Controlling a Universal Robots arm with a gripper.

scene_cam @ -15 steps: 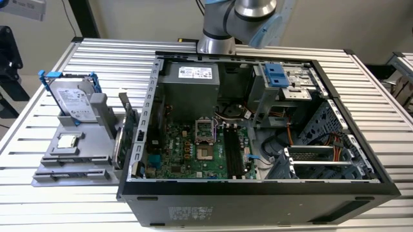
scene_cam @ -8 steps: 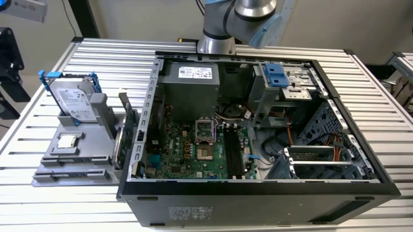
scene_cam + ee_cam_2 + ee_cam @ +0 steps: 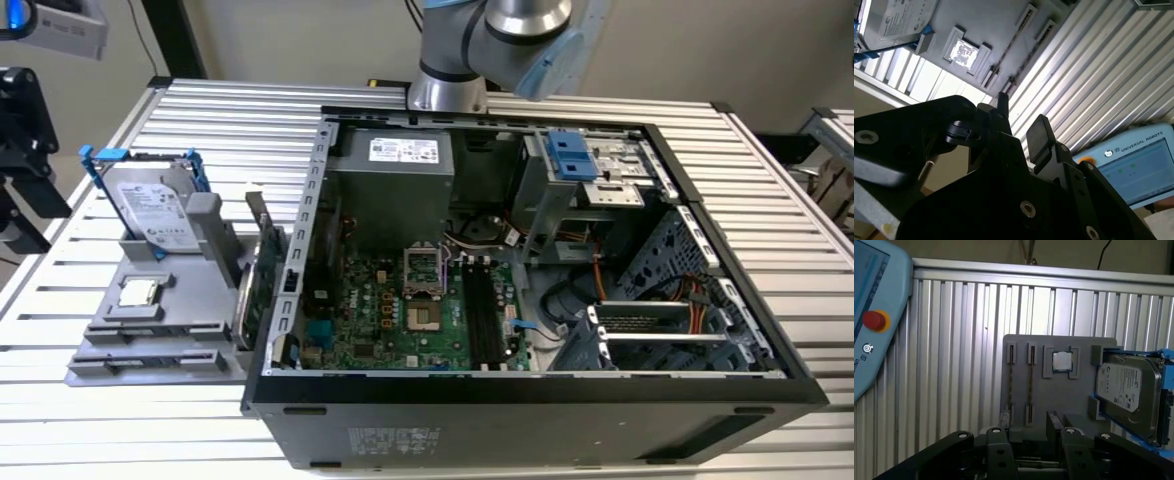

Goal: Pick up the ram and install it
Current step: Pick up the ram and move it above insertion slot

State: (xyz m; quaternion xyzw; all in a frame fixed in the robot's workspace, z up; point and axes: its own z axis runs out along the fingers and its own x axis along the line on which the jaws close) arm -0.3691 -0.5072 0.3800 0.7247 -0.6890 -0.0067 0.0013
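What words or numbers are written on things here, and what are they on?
Hard drive: white label, print too small to read.
Power supply: white sticker, too small to read.
Computer case: sticker on its outer wall, too small to read.
Control tablet: a maker's name and logo above its screen; the screen's own text cannot be read.

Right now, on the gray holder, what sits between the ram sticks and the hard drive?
The processor chip, in its recess on the gray holder, lies between the ram sticks and the hard drive, as the first wrist view shows.
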